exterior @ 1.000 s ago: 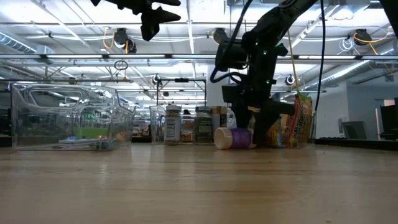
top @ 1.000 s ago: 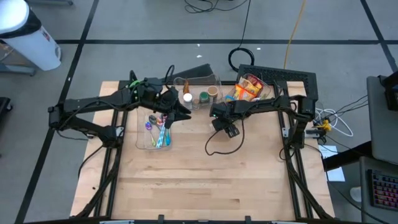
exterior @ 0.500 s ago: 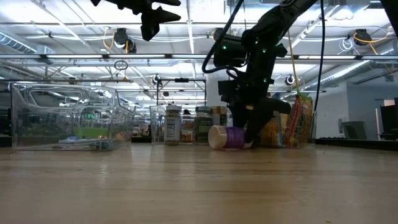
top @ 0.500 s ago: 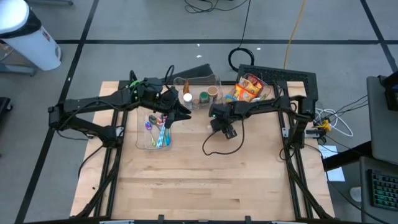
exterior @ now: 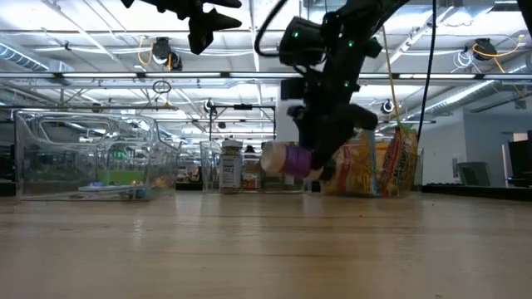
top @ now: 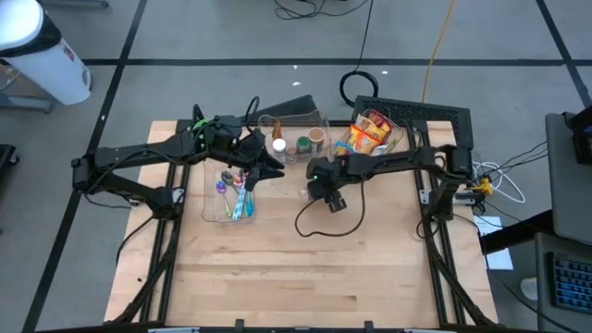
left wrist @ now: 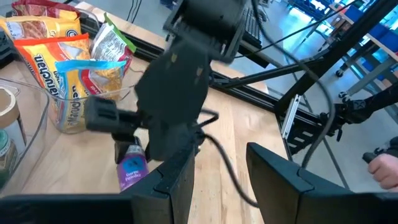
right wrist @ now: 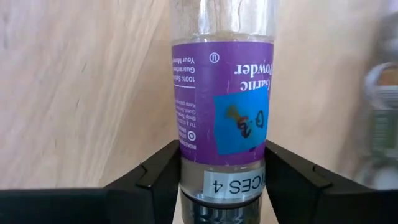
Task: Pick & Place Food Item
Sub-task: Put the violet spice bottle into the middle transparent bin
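Wooden counter (top: 277,277) carries clear bins: one (top: 228,196) of utensils under the left gripper (top: 275,165), jaws partly open and empty; another (top: 375,130) of snack bags. The right gripper (exterior: 309,163), jaws clamped on the purple-labelled spice jar (exterior: 281,159), holds it clear of the counter for carrying.

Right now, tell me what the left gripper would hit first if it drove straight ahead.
Probably the right arm's wrist, which fills the left gripper's line, with the purple spice jar just below; depth is uncertain.
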Controlling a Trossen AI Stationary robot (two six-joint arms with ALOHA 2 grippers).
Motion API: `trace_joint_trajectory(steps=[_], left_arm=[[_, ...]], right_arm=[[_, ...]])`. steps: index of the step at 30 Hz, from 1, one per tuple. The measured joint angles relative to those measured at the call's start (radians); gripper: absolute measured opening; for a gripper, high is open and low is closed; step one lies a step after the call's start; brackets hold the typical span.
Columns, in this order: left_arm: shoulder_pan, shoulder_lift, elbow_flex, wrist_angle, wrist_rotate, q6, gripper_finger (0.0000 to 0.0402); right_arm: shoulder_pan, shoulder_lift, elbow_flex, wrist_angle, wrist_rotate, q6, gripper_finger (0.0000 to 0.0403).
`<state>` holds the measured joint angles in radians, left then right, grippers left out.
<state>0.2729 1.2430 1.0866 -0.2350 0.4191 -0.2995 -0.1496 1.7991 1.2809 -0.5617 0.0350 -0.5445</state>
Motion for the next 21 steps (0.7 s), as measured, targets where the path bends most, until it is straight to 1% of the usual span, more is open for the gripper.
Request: trace_joint_trajectory(steps=[4, 8, 13, 15, 18, 21], left_arm=[[0.000, 0.000, 0.000, -0.005, -0.001, 0.018, 0.0152], [0.000, 0.000, 0.000, -0.015, -0.006, 0.048, 0.0152], [-0.004, 0.000, 0.000, -0.016, -0.101, 0.058, 0.0152], [-0.015, 0.011, 0.000, -0.006, -0.138, 0.087, 0.0152], [-0.044, 0.039, 0.001, 0.020, -0.163, 0.140, 0.0152], [-0.081, 0.084, 0.002, 0.088, -0.170, 0.187, 0.0153]], right_arm=[[0.000, -0.063, 0.007, -0.023, 0.012, 0.021, 0.0189], [-0.006, -0.153, 0.010, -0.036, 0.013, 0.055, 0.0193], [-0.014, -0.261, 0.010, -0.043, 0.021, 0.123, 0.0190], [-0.019, -0.297, 0.010, -0.042, 0.032, 0.153, 0.0190], [-0.020, -0.328, 0.011, -0.041, 0.047, 0.186, 0.0192], [-0.019, -0.339, 0.011, -0.043, 0.047, 0.218, 0.0194]])
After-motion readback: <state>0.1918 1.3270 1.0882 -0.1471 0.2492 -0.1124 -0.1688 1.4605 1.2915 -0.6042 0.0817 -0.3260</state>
